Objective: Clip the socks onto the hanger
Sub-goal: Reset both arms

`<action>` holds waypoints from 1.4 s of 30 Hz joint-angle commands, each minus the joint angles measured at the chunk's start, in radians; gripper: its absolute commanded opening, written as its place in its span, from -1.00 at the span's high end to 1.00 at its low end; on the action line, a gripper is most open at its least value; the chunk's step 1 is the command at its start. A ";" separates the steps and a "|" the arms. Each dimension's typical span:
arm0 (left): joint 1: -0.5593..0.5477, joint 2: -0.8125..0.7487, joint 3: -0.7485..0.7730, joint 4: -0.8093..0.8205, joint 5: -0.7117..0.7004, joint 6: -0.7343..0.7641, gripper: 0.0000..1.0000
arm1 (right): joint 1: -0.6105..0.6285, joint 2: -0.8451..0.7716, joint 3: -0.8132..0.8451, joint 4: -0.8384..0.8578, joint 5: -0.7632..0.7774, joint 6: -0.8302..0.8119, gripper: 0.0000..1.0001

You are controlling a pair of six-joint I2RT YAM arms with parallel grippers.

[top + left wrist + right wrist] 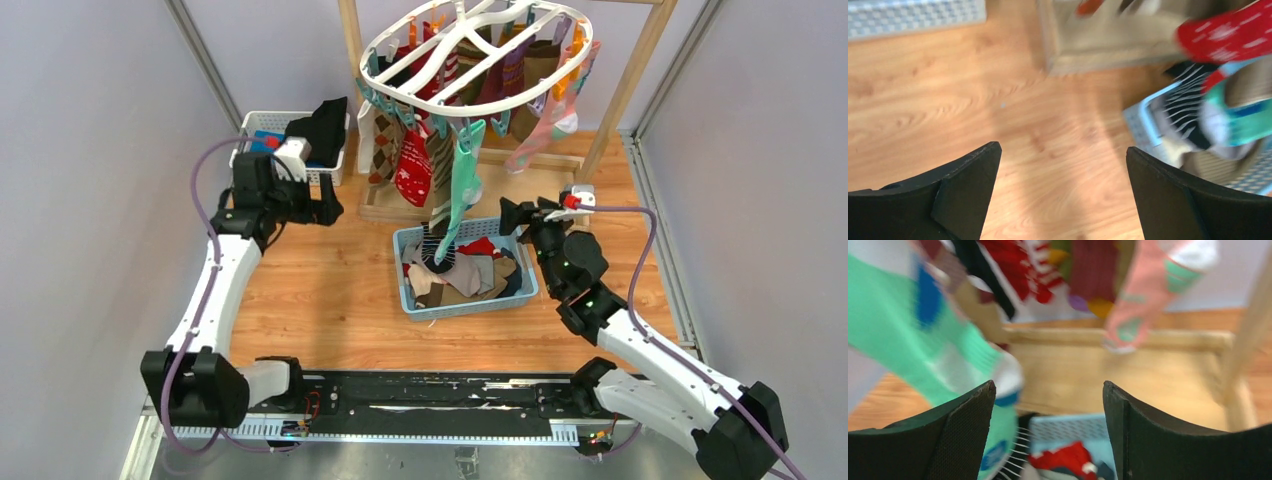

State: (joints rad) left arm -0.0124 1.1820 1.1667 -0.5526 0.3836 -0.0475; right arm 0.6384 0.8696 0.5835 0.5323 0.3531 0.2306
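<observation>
I am holding the left gripper (1063, 150) and right gripper (1048, 385) spread and empty, flanking the basket (470, 305) of loose socks (470, 272), with the hanger (462, 27) dangling beyond.

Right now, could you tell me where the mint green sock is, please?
In the top view, the mint green sock hangs from the near edge of the hanger, right of the red snowflake sock, its toe over the blue basket.
</observation>
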 commanded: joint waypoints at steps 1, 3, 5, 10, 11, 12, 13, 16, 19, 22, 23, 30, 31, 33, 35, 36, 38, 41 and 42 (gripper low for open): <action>0.031 0.004 -0.195 0.247 -0.159 0.131 -1.00 | -0.027 -0.021 -0.092 -0.078 0.335 -0.087 -0.56; 0.043 0.024 -0.272 0.338 -0.201 0.131 -1.00 | -0.051 -0.026 -0.131 -0.081 0.424 -0.077 -0.58; 0.050 0.049 -0.329 0.417 -0.210 0.120 -1.00 | -0.087 -0.025 -0.154 -0.105 0.492 -0.041 -0.60; 0.050 0.122 -0.436 0.619 -0.225 0.061 -1.00 | -0.199 -0.048 -0.236 -0.147 0.548 0.161 -0.60; 0.050 0.132 -0.456 0.660 -0.223 0.054 -1.00 | -0.203 -0.045 -0.259 -0.118 0.580 0.162 -0.61; 0.051 0.142 -0.475 0.704 -0.223 0.031 -1.00 | -0.208 -0.037 -0.274 -0.098 0.613 0.156 -0.61; 0.050 0.152 -0.489 0.742 -0.221 0.017 -1.00 | -0.217 -0.028 -0.280 -0.093 0.635 0.146 -0.61; 0.050 0.186 -0.521 0.819 -0.216 0.008 -1.00 | -0.265 0.007 -0.276 -0.104 0.645 0.123 -0.61; 0.050 0.205 -0.564 0.920 -0.221 0.010 -1.00 | -0.333 0.047 -0.277 -0.102 0.625 0.135 -0.59; 0.050 0.218 -0.576 0.930 -0.213 0.011 -1.00 | -0.402 0.096 -0.282 -0.059 0.603 0.135 -0.58; 0.050 0.218 -0.588 0.948 -0.219 0.010 -1.00 | -0.423 0.119 -0.286 -0.034 0.596 0.122 -0.57; 0.056 0.179 -0.760 1.232 -0.353 0.040 -1.00 | -0.486 0.270 -0.264 0.151 0.529 -0.056 -0.55; 0.056 0.175 -0.788 1.280 -0.349 0.037 -1.00 | -0.486 0.289 -0.249 0.151 0.522 -0.090 -0.54; 0.056 0.165 -0.842 1.384 -0.320 0.045 -1.00 | -0.487 0.307 -0.238 0.139 0.508 -0.137 -0.53; 0.056 0.148 -0.881 1.431 -0.303 0.046 -1.00 | -0.488 0.292 -0.254 0.105 0.482 -0.122 -0.53; 0.056 0.148 -0.906 1.481 -0.304 0.046 -1.00 | -0.488 0.288 -0.273 0.119 0.466 -0.127 -0.53; 0.056 0.144 -0.950 1.558 -0.302 0.047 -1.00 | -0.494 0.308 -0.311 0.191 0.442 -0.135 -0.53; 0.056 0.192 -1.031 1.745 -0.302 0.057 -1.00 | -0.495 0.379 -0.367 0.360 0.404 -0.170 -0.51; 0.057 0.214 -1.049 1.816 -0.295 0.053 -1.00 | -0.495 0.404 -0.385 0.435 0.401 -0.193 -0.49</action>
State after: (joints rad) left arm 0.0380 1.3468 0.1932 0.9279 0.0856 -0.0109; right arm 0.1631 1.1992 0.2661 0.7460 0.8021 0.1104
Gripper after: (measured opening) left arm 0.997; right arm 0.760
